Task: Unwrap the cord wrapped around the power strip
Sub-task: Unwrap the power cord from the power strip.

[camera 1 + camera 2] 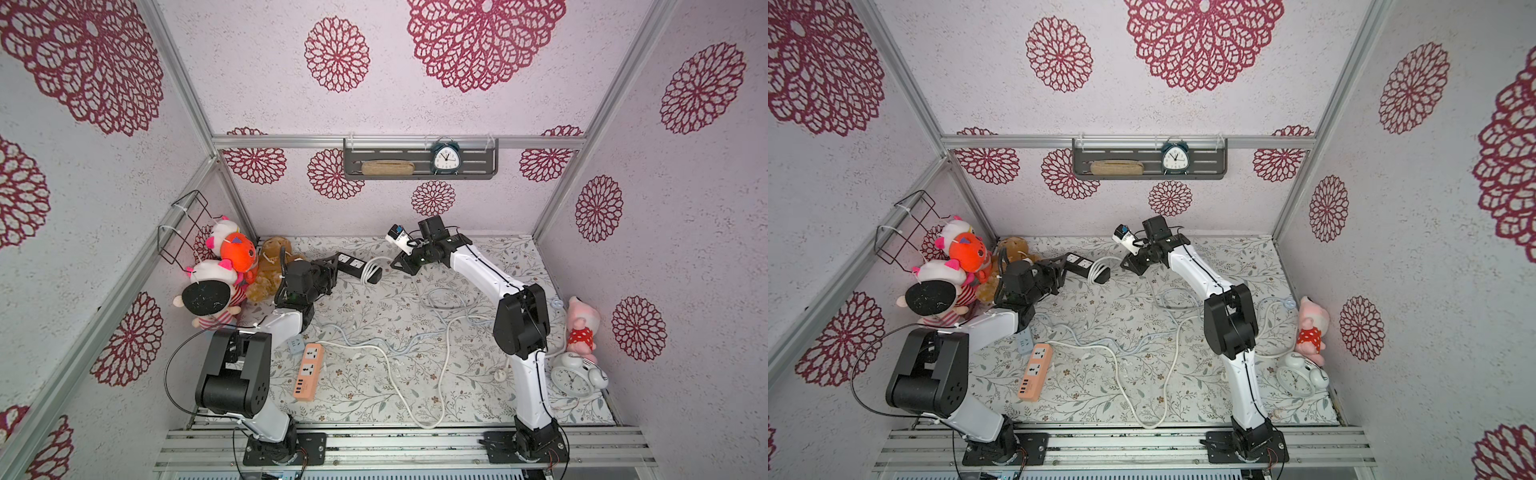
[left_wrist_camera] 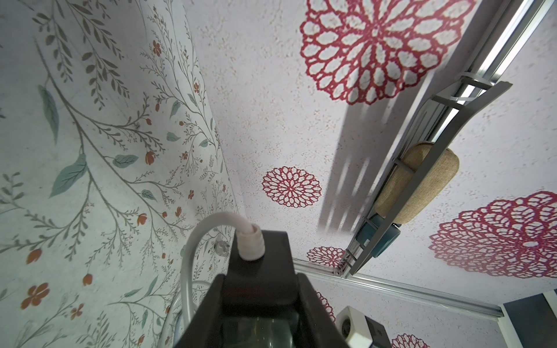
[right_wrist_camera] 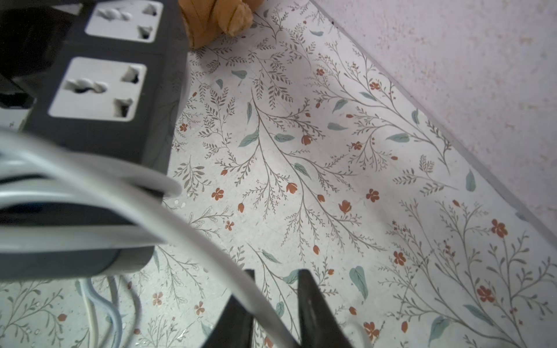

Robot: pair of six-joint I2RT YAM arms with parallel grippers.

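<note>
The black power strip (image 1: 353, 266) (image 1: 1082, 263) is held off the table at the back left, with my left gripper (image 1: 332, 270) (image 2: 261, 277) shut on its body (image 2: 259, 265). Its white cord (image 1: 370, 272) (image 3: 180, 229) is wound in several turns around the free end of the strip (image 3: 120, 135) and leaves the end cap (image 2: 211, 223) in an arc. My right gripper (image 1: 395, 262) (image 1: 1124, 262) (image 3: 275, 272) is just right of that end. One strand of the cord runs between its fingers, and the jaws are closing around it.
An orange power strip (image 1: 309, 372) and loose white cords (image 1: 415, 345) lie on the floral table. Plush toys (image 1: 224, 270) crowd the back left corner. A pink plush (image 1: 582, 328) and a white alarm clock (image 1: 575, 376) sit at the right edge.
</note>
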